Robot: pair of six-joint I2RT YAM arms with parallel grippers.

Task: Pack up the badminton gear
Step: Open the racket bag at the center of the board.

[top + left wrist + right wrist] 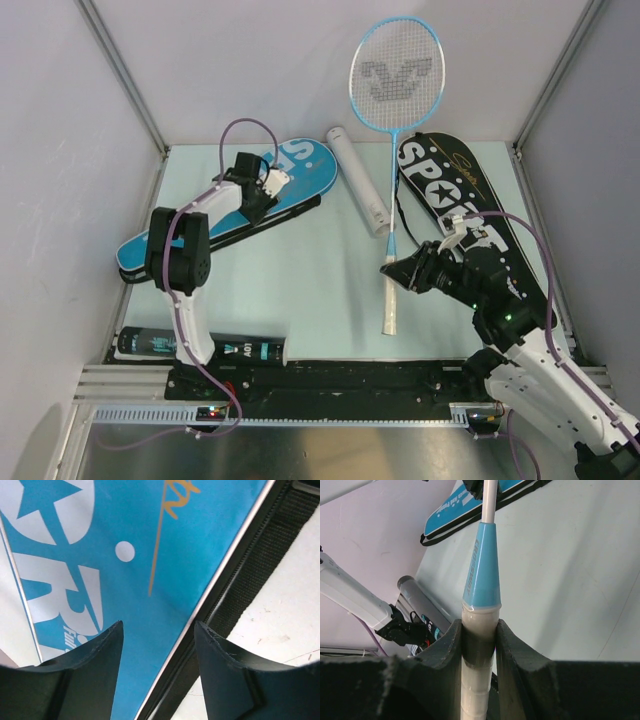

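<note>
- Pale green worktop (300,290).
- White panel walls (250,60) on three sides.
- Aluminium corner posts (124,75).
- Black mounting strip (380,378) and silver rail (340,422) along the near edge.

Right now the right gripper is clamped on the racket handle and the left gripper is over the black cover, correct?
No: the left wrist view shows the left gripper over the blue cover instead. The right gripper is clamped on the racket handle, as stated.
</note>
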